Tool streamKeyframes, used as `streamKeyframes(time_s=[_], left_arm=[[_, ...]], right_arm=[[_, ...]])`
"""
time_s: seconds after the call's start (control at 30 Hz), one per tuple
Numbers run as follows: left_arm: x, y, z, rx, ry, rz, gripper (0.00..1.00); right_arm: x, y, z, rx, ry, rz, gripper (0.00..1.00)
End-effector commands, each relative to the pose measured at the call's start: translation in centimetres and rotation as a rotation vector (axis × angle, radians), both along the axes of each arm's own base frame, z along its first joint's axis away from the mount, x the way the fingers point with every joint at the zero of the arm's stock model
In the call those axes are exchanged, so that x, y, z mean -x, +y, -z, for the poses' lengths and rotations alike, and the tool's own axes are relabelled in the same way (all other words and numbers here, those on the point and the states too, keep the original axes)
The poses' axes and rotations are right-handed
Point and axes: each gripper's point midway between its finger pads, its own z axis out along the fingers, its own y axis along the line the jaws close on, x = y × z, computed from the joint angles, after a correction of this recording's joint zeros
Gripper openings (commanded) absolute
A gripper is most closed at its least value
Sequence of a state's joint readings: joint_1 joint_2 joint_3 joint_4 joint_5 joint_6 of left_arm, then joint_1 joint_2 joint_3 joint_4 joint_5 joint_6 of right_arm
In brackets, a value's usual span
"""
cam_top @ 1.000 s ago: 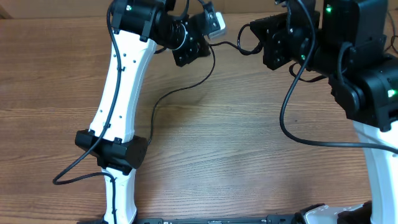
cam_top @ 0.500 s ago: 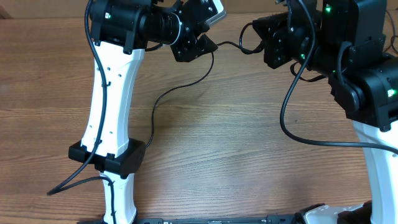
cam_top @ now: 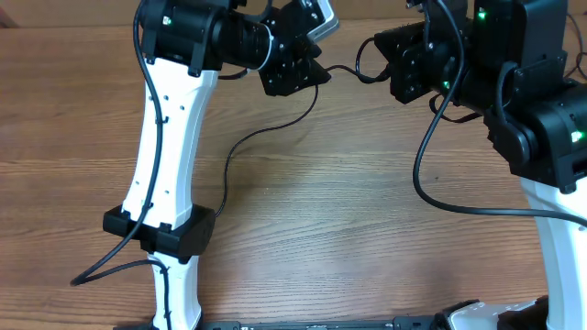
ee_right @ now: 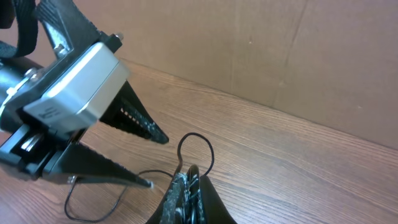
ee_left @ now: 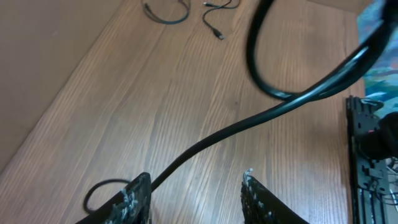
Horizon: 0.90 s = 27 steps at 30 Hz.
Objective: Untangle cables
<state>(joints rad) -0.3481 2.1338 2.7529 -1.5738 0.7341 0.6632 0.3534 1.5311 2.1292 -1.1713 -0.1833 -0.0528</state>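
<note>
Wood-grain table (cam_top: 367,238) forms the work surface, and a brown cardboard panel (ee_right: 280,50) stands behind it. Right gripper (ee_right: 188,180): fingers fully closed, pinching a thin black cable (cam_top: 273,129). Left gripper (ee_left: 196,183): fingers parted, with the same cable running against one finger, unclamped, then trailing across the table. Two loose cables (ee_left: 166,14) lie on the table, well apart from both grippers.

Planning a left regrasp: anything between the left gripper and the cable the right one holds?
Nothing visible. The left gripper is open, and the cable runs out of the gap between its fingers, close to one of them. The right gripper is shut on the same cable farther along, not in the way.
</note>
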Motion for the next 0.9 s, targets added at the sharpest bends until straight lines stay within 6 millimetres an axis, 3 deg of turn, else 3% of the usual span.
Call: streamKeyframes(time_s=[0.0,0.2,0.3,0.33,0.43,0.57,0.67,0.7,0.87], left_arm=[[1.2,-1.1,-0.7,0.028,-0.012,0.053,0.46],[1.4,-2.0,-0.1,0.017,-0.016,0.083,0.44],[0.9,-2.1,0.8,-0.003,-0.004,0.073,0.06],[0.6,-2.1,1.2,-0.010,0.002,0.070,0.05],[0.3,-2.0,1.8,-0.021,0.014,0.063,0.05],[0.0,-2.2,2.4,-0.026,0.028,0.065,0.14],[-0.1,-2.2,2.6,-0.027,0.030,0.064,0.33],[-0.1,-2.2,2.6,-0.027,0.030,0.064,0.35],[-0.1,-2.3,2.5,-0.022,0.027,0.068,0.37]], right_arm=[[0.1,-0.3,-0.6,0.001,-0.020,0.007,0.04],[0.1,-0.3,-0.6,0.001,-0.020,0.007,0.04],[0.1,-0.3,-0.6,0.001,-0.020,0.007,0.04],[0.1,-0.3,-0.6,0.001,-0.020,0.007,0.04],[0.1,-0.3,-0.6,0.001,-0.020,0.007,0.04],[0.1,-0.3,-0.6,0.001,-0.020,0.007,0.04],[0.1,-0.3,-0.6,0.001,-0.021,0.007,0.04],[0.1,-0.3,-0.6,0.002,-0.020,0.007,0.04],[0.1,-0.3,-0.6,0.001,-0.021,0.007,0.04]])
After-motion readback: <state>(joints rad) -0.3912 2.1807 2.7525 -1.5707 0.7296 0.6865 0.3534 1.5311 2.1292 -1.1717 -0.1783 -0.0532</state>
